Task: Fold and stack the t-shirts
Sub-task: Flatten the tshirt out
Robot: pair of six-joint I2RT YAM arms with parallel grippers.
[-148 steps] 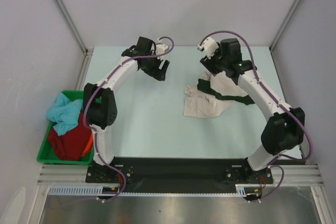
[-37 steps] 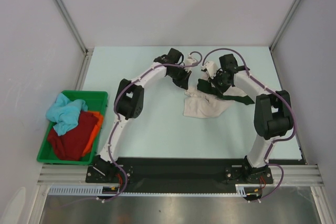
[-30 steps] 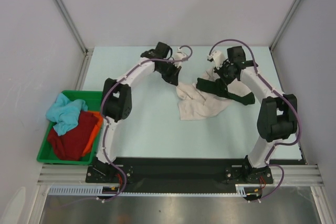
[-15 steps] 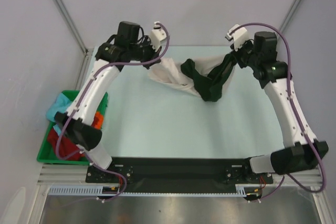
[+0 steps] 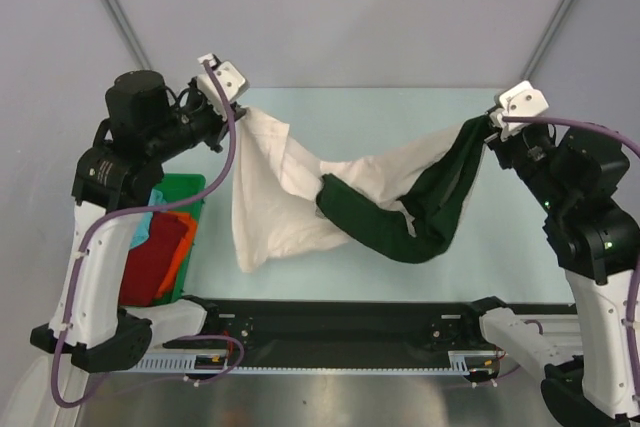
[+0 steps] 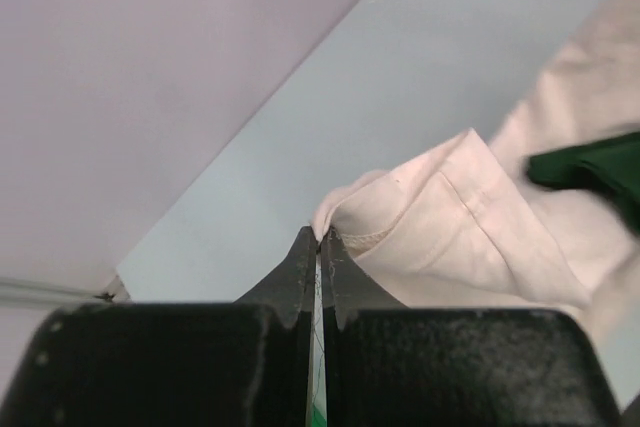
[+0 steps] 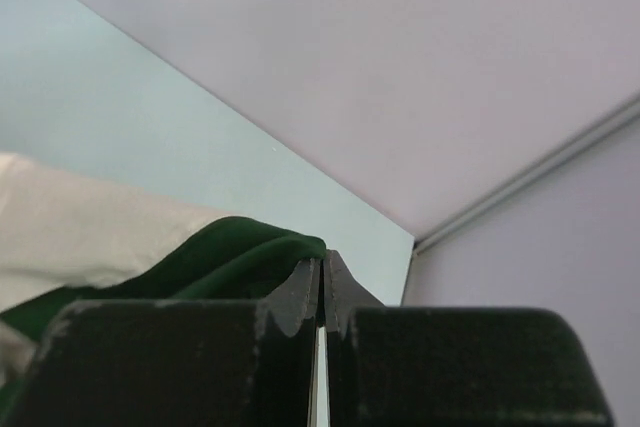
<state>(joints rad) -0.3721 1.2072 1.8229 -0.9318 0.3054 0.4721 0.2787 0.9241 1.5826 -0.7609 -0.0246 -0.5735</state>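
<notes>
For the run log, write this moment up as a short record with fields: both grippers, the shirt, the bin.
left gripper: shut on a cream edge of the t-shirt
right gripper: shut on the dark green part of the same t-shirt
shirt: cream and dark green, strung between the grippers
green bin: at the left, holds a dark red shirt and an orange shirt

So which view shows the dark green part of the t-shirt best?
The top external view: the dark green part of the t-shirt hangs there almost whole, joined to the cream part. The right wrist view shows only the fold pinched in the right gripper; the left wrist view, a scrap at its right edge.
</notes>
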